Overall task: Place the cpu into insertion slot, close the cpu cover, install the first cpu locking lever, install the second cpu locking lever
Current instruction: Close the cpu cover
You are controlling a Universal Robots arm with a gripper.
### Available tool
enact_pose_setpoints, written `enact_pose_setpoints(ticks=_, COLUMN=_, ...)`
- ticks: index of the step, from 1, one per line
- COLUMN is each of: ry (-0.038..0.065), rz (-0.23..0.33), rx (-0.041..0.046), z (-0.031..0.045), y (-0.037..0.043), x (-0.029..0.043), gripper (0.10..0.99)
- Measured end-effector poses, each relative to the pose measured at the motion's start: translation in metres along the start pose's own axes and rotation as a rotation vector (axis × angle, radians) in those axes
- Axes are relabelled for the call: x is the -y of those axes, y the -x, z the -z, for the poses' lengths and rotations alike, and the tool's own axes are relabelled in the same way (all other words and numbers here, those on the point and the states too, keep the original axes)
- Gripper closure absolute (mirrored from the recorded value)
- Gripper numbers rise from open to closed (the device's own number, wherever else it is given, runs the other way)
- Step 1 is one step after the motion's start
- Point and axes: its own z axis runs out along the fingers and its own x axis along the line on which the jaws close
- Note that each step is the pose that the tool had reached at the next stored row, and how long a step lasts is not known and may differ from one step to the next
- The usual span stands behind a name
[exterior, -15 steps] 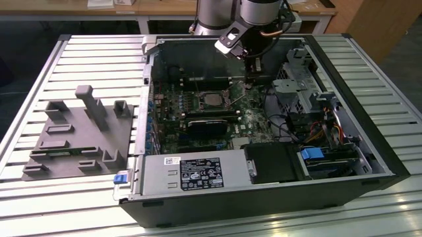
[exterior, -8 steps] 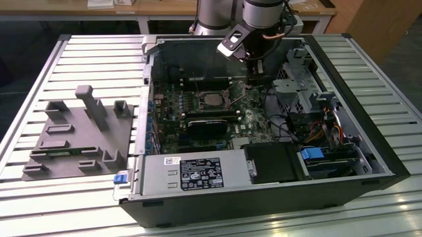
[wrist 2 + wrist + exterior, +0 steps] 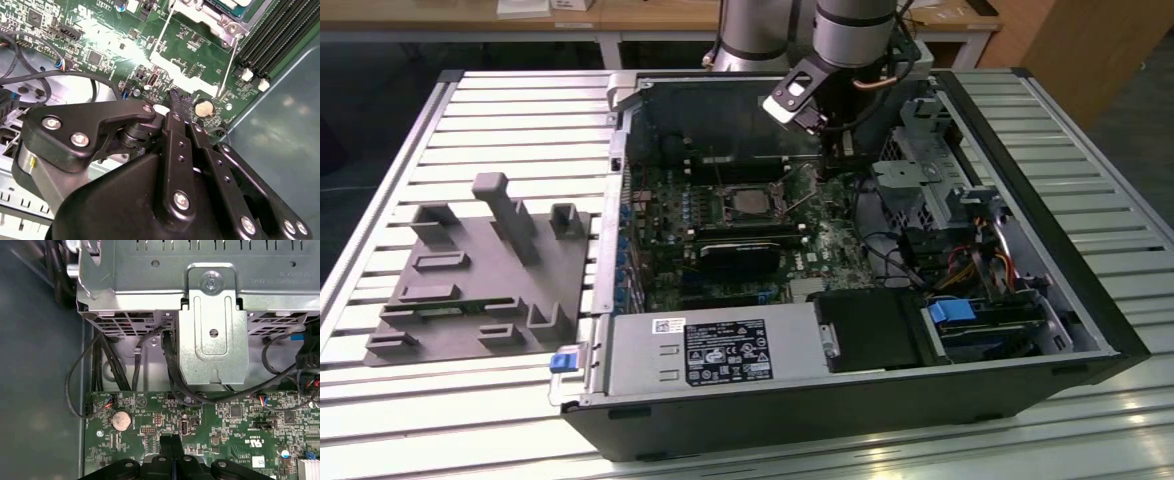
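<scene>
Black metal gripper [image 3: 176,97], one: fingers pressed together with nothing between them, tips hanging just above the green motherboard [image 3: 225,425]. We judged that the closed tips served as a narrow pusher, better suited to a thin wire than to a grasp.

Silvery locking lever [image 3: 227,70], one: thin rod just beside the fingertips, running away from them towards the insertion slot [image 3: 720,203].

Insertion slot: beyond the fingers, near but apart.

Cpu [image 3: 753,201]: pale square lying inside the slot, not touched by the fingers.

Cpu cover [image 3: 197,17]: seemingly down around the chip, though we could not tell for sure.

Coin battery [image 3: 120,421], one: near the fingertips.

Computer case [image 3: 854,420]: laid on its side, so the board faced up to the arm.
</scene>
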Motion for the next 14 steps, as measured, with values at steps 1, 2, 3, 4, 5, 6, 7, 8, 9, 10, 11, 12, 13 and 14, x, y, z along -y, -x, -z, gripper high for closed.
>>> enact_pose_setpoints(ticks=1, ry=0.0, rz=0.0, rx=0.0001, z=-0.0009, y=0.0, x=0.0001, gripper=0.984)
enact_pose_setpoints(ticks=2, ry=-0.001, rz=0.0, rx=0.0, z=-0.0015, y=0.0, x=0.0001, gripper=0.984)
enact_pose_setpoints(ticks=3, ry=-0.001, rz=0.0, rx=0.0001, z=-0.0016, y=0.0001, x=0.0001, gripper=0.984)
enact_pose_setpoints(ticks=4, ry=-0.001, rz=0.0, rx=0.0002, z=-0.0016, y=0.0001, x=0.0001, gripper=0.984)
enact_pose_setpoints(ticks=5, ry=-0.001, rz=0.0, rx=0.0003, z=-0.0016, y=0.0001, x=0.0001, gripper=0.984)
enact_pose_setpoints(ticks=6, ry=-0.001, rz=0.0, rx=0.0003, z=-0.0016, y=0.0, x=0.0001, gripper=0.984)
enact_pose_setpoints(ticks=7, ry=-0.001, rz=0.0, rx=0.0002, z=-0.0017, y=0.0, x=0.0001, gripper=0.984)
enact_pose_setpoints(ticks=8, ry=-0.003, rz=0.0, rx=0.0001, z=-0.0017, y=0.0, x=0.0, gripper=0.984)
enact_pose_setpoints(ticks=9, ry=-0.014, rz=0.0, rx=0.0001, z=-0.002, y=0.0, x=0.0, gripper=0.984)
enact_pose_setpoints(ticks=10, ry=-0.031, rz=0.0, rx=0.0007, z=-0.0022, y=0.0, x=-0.0001, gripper=0.984)
enact_pose_setpoints(ticks=11, ry=-0.05, rz=-0.001, rx=0.0017, z=-0.0023, y=0.0, x=-0.0003, gripper=0.984)
enact_pose_setpoints(ticks=12, ry=-0.069, rz=-0.001, rx=0.0023, z=-0.0025, y=0.0, x=-0.0005, gripper=0.984)
enact_pose_setpoints(ticks=13, ry=-0.087, rz=-0.001, rx=0.0028, z=-0.0027, y=0.0, x=-0.0007, gripper=0.984)
enact_pose_setpoints(ticks=14, ry=-0.102, rz=-0.001, rx=0.0034, z=-0.0028, y=0.0, x=-0.0007, gripper=0.984)
